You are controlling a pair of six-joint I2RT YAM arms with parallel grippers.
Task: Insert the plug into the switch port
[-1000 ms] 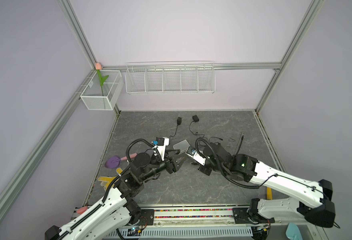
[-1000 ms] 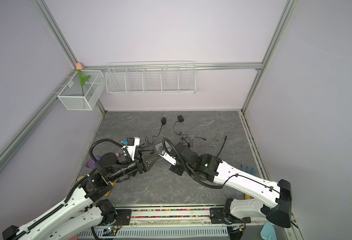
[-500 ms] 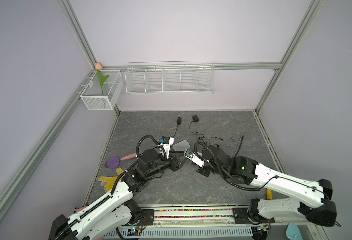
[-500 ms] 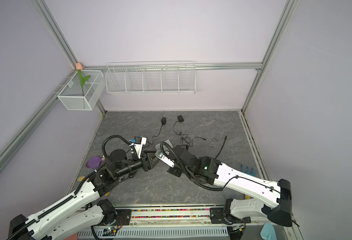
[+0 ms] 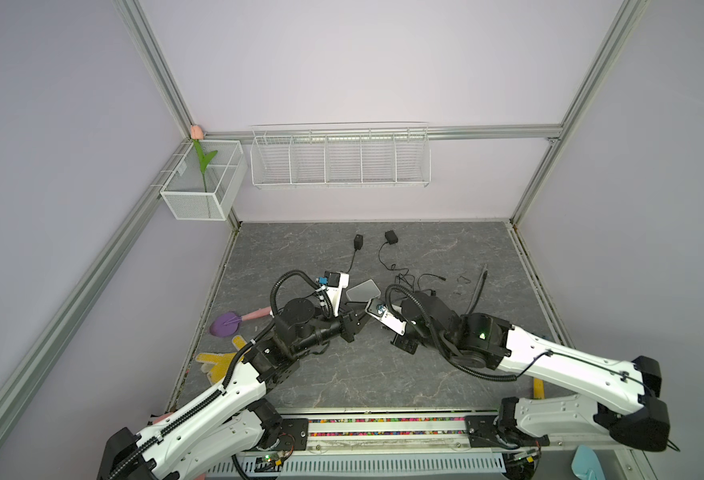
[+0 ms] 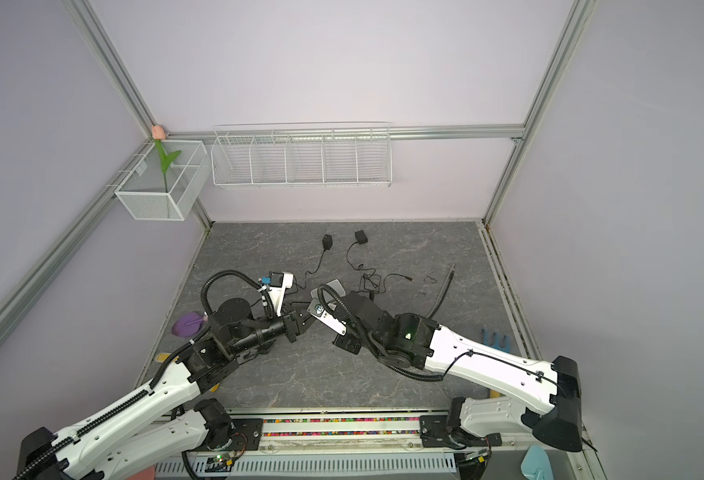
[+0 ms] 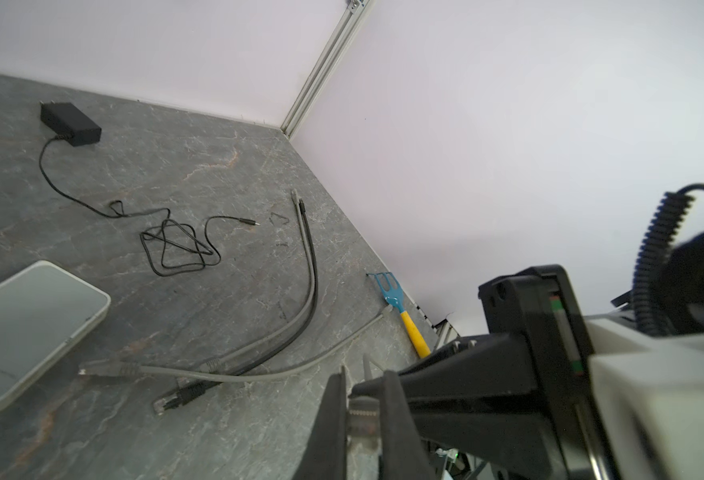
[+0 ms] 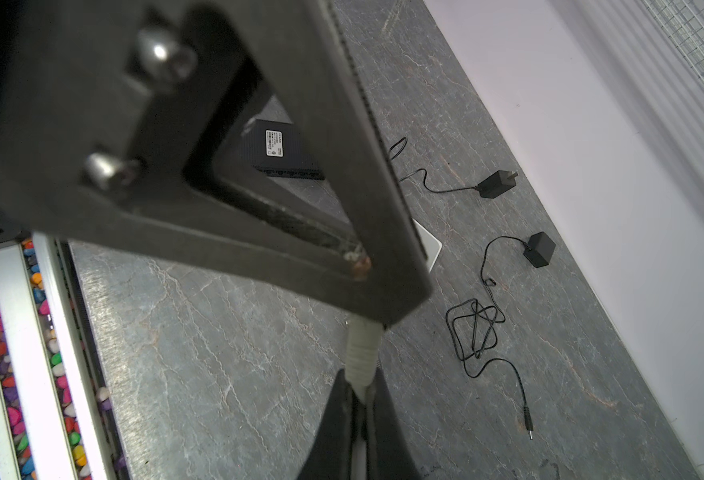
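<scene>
Mid-air handover over the bench. Beyond the grippers, towards the bench's left edge, lies a black labelled box, probably the switch. It shows only in the right wrist view and a row of its ports is in sight.

The left arm reaches in from the front-left corner, forearm sloping up, wrist turned towards the bench's middle. The left fingers are pressed onto the clear network plug, which is held above the surface.

From the other side, the right fingers nip the grey boot just behind that plug. The right arm stretches low from the front-right corner.

A white flat device sits just behind the meeting point. Spare patch cables trail towards the right edge.

By this evidence the plug is secured but nowhere near a port. Carrying it over, lining it up and pushing it in are all left to do.
</scene>
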